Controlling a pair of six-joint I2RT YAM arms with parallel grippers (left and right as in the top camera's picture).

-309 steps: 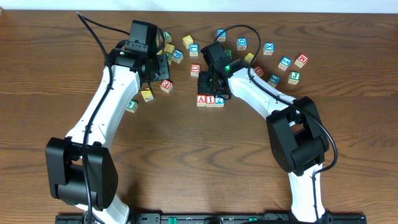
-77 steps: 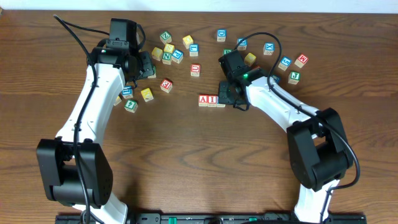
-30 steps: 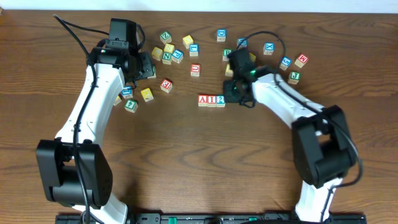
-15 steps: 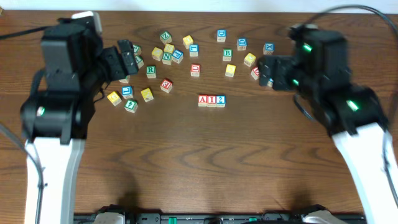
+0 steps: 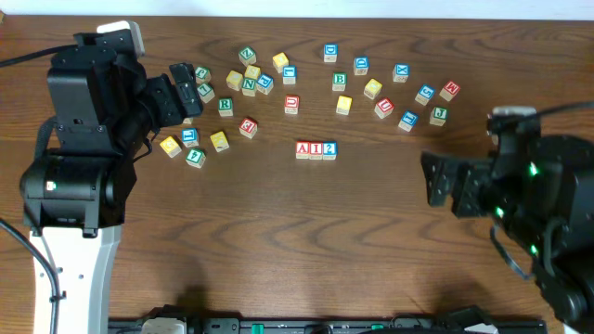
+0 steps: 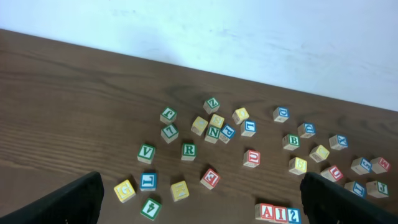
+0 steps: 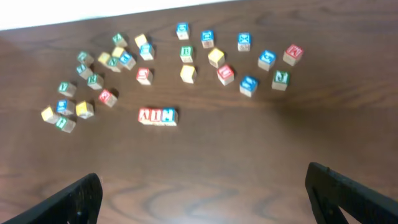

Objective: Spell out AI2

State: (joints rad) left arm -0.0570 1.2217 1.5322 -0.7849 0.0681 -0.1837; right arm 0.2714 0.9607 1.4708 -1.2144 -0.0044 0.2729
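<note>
Three blocks stand side by side in a row at mid-table: a red A (image 5: pixel 303 148), a red I (image 5: pixel 316 148) and a blue 2 (image 5: pixel 329 148). The left wrist view shows the same row (image 6: pixel 280 213) at its bottom right, and the right wrist view shows the row (image 7: pixel 157 116) far ahead. My left gripper (image 5: pixel 188 88) is raised over the left cluster, open and holding nothing (image 6: pixel 200 180). My right gripper (image 5: pixel 436 179) is high at the right, well away from the row, open and holding nothing (image 7: pixel 202 177).
Several loose letter blocks lie across the far half of the table, in a left cluster (image 5: pixel 219 141) and a right spread (image 5: pixel 408 120). A yellow block (image 5: pixel 344 105) and a red block (image 5: pixel 291 103) lie just behind the row. A white wall (image 6: pixel 249 37) borders the far edge.
Both grippers have opened. Both arms rose and drew back; the right one left the 2 block and swung to the right front.
</note>
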